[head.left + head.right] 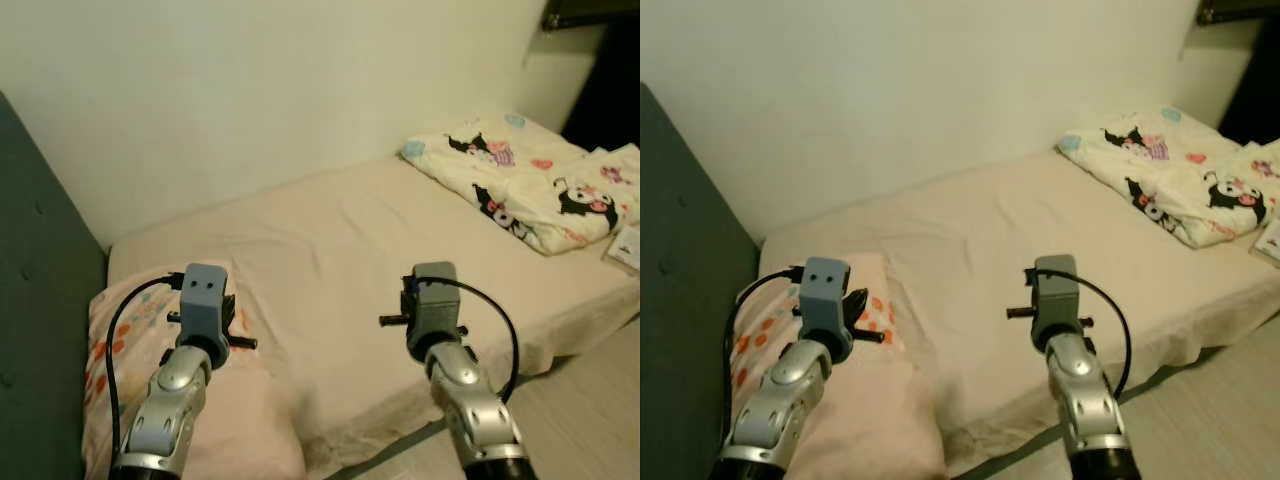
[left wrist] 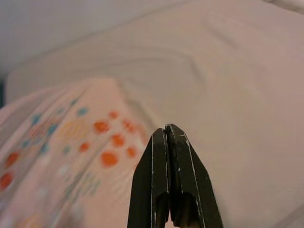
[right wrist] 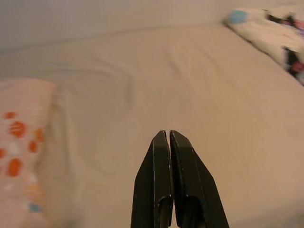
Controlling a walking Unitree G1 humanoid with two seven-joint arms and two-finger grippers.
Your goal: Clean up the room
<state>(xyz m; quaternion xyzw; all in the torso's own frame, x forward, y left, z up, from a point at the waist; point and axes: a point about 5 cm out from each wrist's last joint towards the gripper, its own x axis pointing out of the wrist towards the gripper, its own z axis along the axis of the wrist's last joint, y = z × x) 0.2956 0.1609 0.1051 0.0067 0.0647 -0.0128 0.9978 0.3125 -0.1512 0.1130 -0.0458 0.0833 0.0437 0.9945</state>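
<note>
The robot stands at the side of the bed (image 1: 380, 270), both arms raised over the mattress edge, and neither is doing anything to the bedding just yet. The left gripper (image 2: 167, 130) has its two black fingers pressed flat together, nothing between them; it hovers over the near corner of the pink pillow (image 2: 61, 156) with the orange and blue spots, which lies just under and to one side of the fingertips, at the headboard end. I'd guess that pillow sits where it belongs, against the dark padded headboard (image 1: 40, 300), so the arm held above it looks more like a ready pose than a reach.

The right gripper (image 3: 169, 135) is likewise closed up tight and empty, pointing out across bare cream sheet, with the plain middle of the mattress ahead of its tips. Well beyond those tips, at the far end of the bed, lies the bunched white blanket (image 1: 530, 180) printed with black cartoon characters and hearts (it looks dropped in a heap rather than laid out). A small flat card or packet (image 1: 625, 248) rests just beside it near the bed's edge.

If tidying means anything here, that crumpled blanket seems the likeliest job; both arms are well apart from it, so the robot would need to move closer first.
</note>
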